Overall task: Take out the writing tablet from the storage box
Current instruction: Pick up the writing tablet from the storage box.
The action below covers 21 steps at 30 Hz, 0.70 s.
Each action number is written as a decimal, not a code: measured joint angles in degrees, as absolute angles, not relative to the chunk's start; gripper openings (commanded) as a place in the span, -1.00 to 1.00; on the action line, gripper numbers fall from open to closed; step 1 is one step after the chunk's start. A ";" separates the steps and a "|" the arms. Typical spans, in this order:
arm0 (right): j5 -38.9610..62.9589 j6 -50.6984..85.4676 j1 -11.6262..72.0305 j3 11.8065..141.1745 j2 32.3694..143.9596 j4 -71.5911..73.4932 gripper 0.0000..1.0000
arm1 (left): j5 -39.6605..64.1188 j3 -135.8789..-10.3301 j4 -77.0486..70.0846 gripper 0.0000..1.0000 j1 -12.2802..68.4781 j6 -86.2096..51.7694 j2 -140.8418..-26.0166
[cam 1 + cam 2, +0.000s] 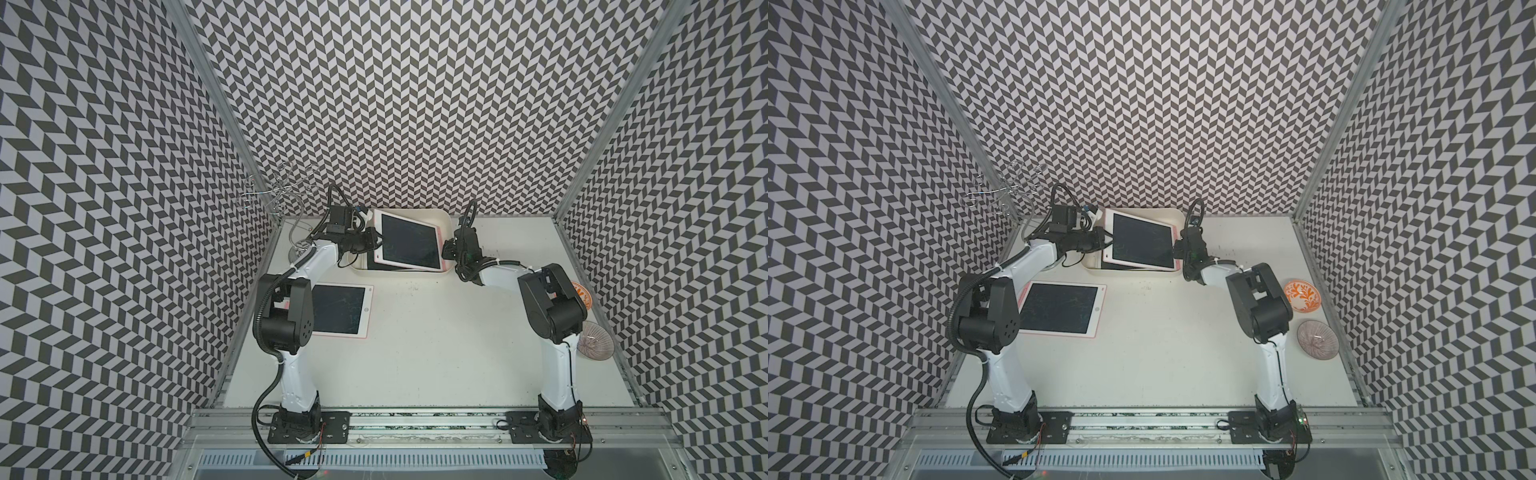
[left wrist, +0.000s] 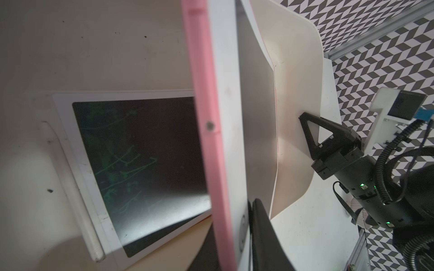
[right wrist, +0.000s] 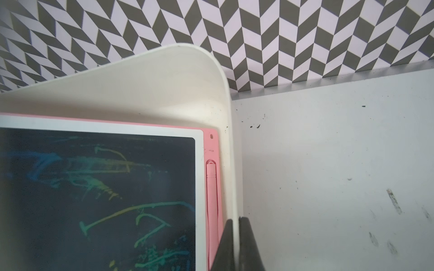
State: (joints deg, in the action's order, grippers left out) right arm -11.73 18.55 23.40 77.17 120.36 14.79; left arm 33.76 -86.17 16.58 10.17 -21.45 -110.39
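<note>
The left gripper point(image 1: 376, 242) is pinching the writing tablet point(image 1: 409, 241) at the storage box's point(image 1: 436, 217) left wall. In the left wrist view the tablet's pink edge is sitting between the two dark jaws, so they are standing narrow and clamped on it. The right gripper point(image 3: 236, 244) is biting the box's right wall with closed jaws (bracing the tub, by the look of it). The tablet is lying inside the box, tilted, its left side raised off a second tablet point(image 2: 141, 164) that is resting flat on the box floor.

The step in hand appears to be the lift-out. The next move is calling for a rise up and over the left wall, with the box held down.

The tablet's far side, where the pink stylus point(image 3: 211, 199) is docked, is lying just beside the box's right wall. It may scrape there unless the lift is going leftward too. In front of the box the counter point(image 1: 436, 353) is offering open room. A third tablet point(image 1: 338, 309) is lying front-left of the box, and an orange bowl point(image 1: 1302, 295) and a ribbed bowl point(image 1: 1317, 338) are sitting front-right of it. A wire rack point(image 1: 278, 191) is standing to its left.
</note>
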 measured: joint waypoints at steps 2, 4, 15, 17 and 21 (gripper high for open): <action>-11.66 18.83 23.31 77.78 120.55 13.72 -1.00 | 34.81 -86.17 16.34 -0.93 10.09 -22.13 -110.19; -11.38 19.31 23.03 79.11 121.03 12.01 -1.00 | 35.64 -86.19 16.05 -1.00 10.09 -22.61 -109.86; -4.75 20.69 21.43 89.67 126.04 1.63 -1.00 | 36.73 -86.39 15.84 -1.00 9.93 -23.68 -109.25; -3.95 20.97 21.28 90.45 126.48 0.84 -1.00 | 36.75 -86.39 15.88 -1.00 9.69 -23.68 -109.06; -2.46 22.15 21.06 92.29 127.44 -1.02 -1.00 | 36.82 -86.56 16.32 -1.00 9.39 -23.66 -108.51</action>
State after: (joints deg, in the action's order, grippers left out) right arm -2.46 22.15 21.06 92.29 127.44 -1.02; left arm 36.82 -86.56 16.32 9.39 -23.66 -108.51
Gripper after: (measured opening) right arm 0.048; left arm 0.065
